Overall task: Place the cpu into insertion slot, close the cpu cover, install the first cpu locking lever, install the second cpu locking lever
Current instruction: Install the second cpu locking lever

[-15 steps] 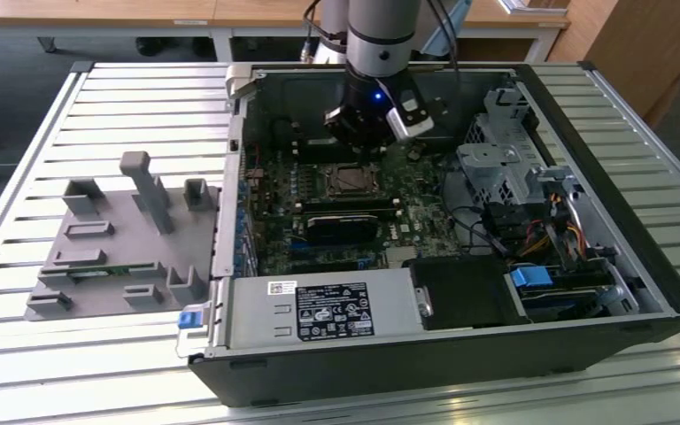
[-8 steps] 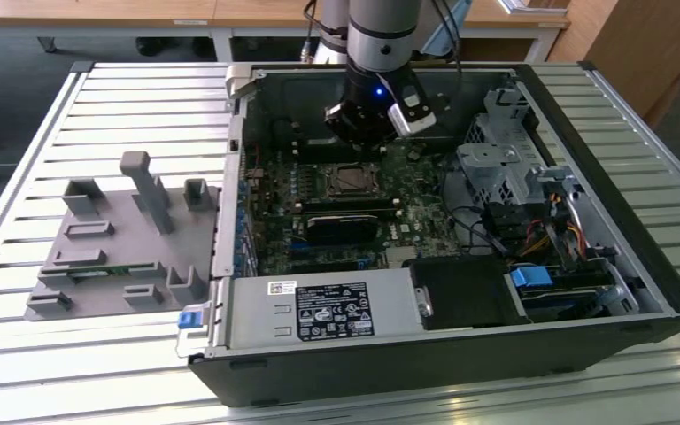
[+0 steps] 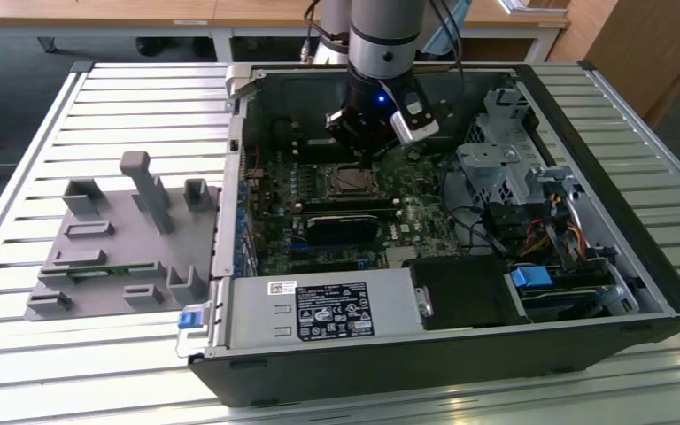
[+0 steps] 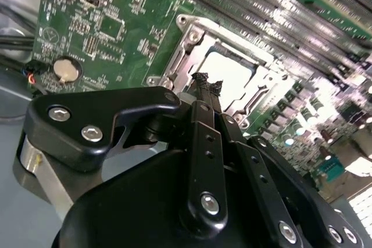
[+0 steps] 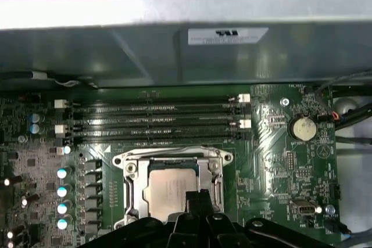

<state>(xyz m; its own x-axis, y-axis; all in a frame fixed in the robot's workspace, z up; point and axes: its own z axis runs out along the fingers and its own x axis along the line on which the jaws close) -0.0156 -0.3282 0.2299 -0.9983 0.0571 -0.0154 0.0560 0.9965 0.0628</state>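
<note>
The cpu (image 5: 168, 185) lies flat in the insertion slot (image 3: 350, 181) on the green motherboard, its dull silver top showing in both wrist views (image 4: 231, 72). The cpu cover (image 5: 174, 156), a silver frame plate (image 4: 195, 38), lies down around the chip with the chip showing through its window. My gripper (image 4: 208, 81) hangs just above the near edge of the socket, its two black fingertips pressed together and holding nothing. In the first wrist view the gripper (image 5: 197, 197) overlaps the chip's near edge. In the exterior view the gripper (image 3: 364, 152) sits inside the open case over the socket.
Long black memory slots (image 5: 157, 120) run beside the socket, with the case wall (image 5: 174, 45) beyond. A coin battery (image 5: 302, 127) sits on the board. A black heat-sink block (image 3: 340, 226), power supply (image 3: 316, 310) and drive cage (image 3: 499, 168) crowd the case. A grey fixture (image 3: 116, 239) stands outside.
</note>
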